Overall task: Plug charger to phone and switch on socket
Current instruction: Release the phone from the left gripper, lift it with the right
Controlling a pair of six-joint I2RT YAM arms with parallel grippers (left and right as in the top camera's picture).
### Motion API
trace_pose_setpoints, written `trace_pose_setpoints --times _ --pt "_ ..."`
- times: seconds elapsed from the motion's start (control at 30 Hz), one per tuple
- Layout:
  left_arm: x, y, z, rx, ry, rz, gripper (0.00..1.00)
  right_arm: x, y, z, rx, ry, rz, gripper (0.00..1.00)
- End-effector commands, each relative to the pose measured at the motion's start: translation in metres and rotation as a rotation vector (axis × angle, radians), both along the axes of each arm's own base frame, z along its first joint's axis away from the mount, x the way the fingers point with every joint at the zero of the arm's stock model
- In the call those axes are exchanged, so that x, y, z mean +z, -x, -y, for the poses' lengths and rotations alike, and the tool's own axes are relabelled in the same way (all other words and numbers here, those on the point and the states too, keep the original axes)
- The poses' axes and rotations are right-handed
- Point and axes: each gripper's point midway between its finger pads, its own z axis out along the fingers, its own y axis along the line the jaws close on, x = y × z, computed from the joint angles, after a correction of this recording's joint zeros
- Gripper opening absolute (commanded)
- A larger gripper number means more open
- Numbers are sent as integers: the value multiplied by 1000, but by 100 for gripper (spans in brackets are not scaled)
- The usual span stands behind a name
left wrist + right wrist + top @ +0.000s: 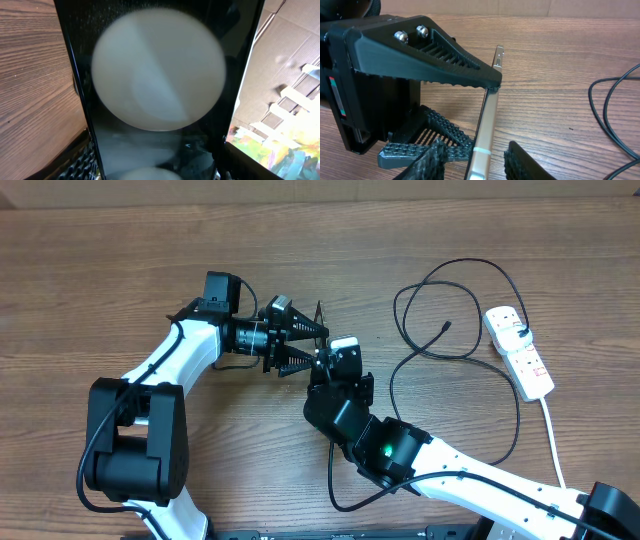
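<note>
The phone [487, 120] is off the bench [100, 280], held on edge in mid-scene. The left end effector [315, 346] is clamped on it, with 1 ribbed finger pressed on each long side edge. In the left wrist view the glossy face fills the frame, with a large white glare on it.

The right end effector [479, 165] straddles the near end of the phone. Its 2 fingers stand apart, and a gap shows on each side of the thin edge, so it does not grip yet.

The charger cable [519, 412] lies in loose loops on the bench to the right. Its plug tip [445, 327] is free and well apart from the phone. The power strip [522, 355] lies at the far right, and a dark plug seems to sit in it.

The phone looks stiff, thin and light. Its glass face is likely slick and easy to crack. The safer hold is probably across the flat faces near the middle, squeezed gently, with the port end left clear. Which end carries the port cannot be told here.

The cable is limp and springy, so it will likely sag and twist. It is best pinched just behind the plug tip, so the tip stays pointed.
</note>
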Motion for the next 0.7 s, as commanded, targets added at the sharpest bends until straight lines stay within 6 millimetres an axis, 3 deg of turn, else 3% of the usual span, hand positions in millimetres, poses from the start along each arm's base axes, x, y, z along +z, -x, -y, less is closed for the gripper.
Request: trace_pose_setpoints --times 0.0,0.17,0.57,0.67 --pt "13 -4 1 -16 51 37 60 1 -2 1 -7 -5 4 34" --pt "13 -4 1 -16 51 36 60 1 -1 0 -7 -13 0 18" --pt "13 -4 1 -16 51 36 61 1 -2 0 -7 -13 1 7" --pt "13 -4 1 -16 51 36 65 1 -2 0 -21 -37 -5 4"
